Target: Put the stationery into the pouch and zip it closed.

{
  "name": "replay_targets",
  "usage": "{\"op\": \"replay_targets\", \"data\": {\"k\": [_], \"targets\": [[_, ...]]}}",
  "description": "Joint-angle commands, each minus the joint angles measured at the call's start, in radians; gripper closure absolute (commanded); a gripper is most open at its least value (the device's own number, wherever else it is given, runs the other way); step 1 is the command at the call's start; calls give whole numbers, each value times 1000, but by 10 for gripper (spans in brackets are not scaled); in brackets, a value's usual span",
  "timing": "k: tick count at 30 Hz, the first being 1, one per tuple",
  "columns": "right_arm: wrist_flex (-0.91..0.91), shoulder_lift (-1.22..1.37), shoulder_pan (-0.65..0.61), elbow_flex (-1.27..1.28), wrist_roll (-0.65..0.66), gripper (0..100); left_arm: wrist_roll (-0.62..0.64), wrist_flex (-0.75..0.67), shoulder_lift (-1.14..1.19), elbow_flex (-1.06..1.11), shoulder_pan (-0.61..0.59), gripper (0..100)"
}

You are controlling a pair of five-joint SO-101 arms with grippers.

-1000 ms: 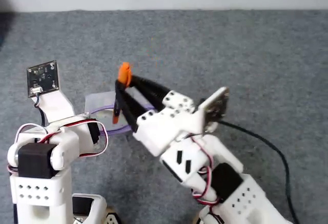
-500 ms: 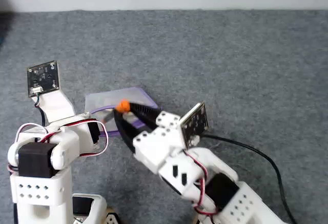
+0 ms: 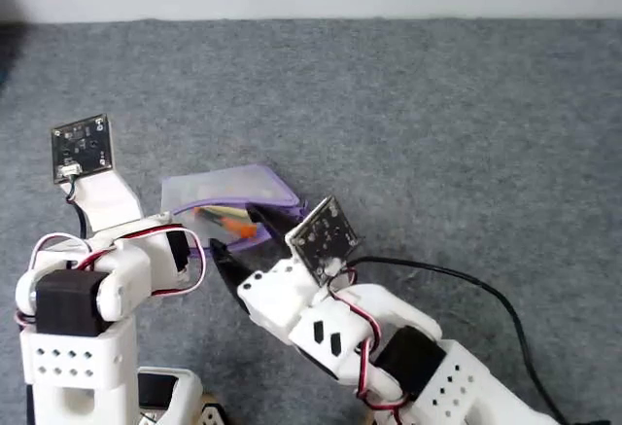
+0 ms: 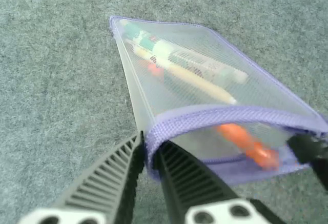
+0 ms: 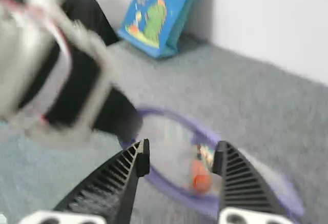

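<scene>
A translucent pouch [image 3: 228, 192] with purple trim lies on the grey carpet, its mouth open toward the arms. My left gripper [image 4: 148, 158] is shut on the purple rim [image 4: 215, 116] at one end of the mouth. Inside the pouch [image 4: 184, 85] lie pens and a pencil [image 4: 189, 80]. An orange marker [image 4: 248, 144] rests just inside the mouth. My right gripper [image 3: 231, 230] stands open at the mouth, its fingers on either side of the orange marker [image 5: 200, 178]. In the right wrist view the right gripper [image 5: 180, 158] frames the purple rim [image 5: 169, 185].
The left arm's body [image 5: 56, 80] sits close beside the right gripper. A black cable [image 3: 486, 289] trails over the carpet to the right. A blue picture bag [image 5: 159, 14] leans on the wall. Open carpet [image 3: 437, 114] lies beyond the pouch.
The right gripper came down from above the pouch with the orange marker, let it go in the mouth and now stands open. The left arm has kept still.
</scene>
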Motion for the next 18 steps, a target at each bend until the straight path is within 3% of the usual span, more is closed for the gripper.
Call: {"op": "replay_targets", "data": {"k": [1, 8, 18], "targets": [[56, 12, -8, -146, 17, 862, 9, -17, 12, -10, -8, 988], [343, 8, 33, -279, 14, 996, 9, -17, 11, -10, -8, 988], [654, 8, 226, -319, -37, 991, 9, -17, 5, -12, -8, 988]]}}
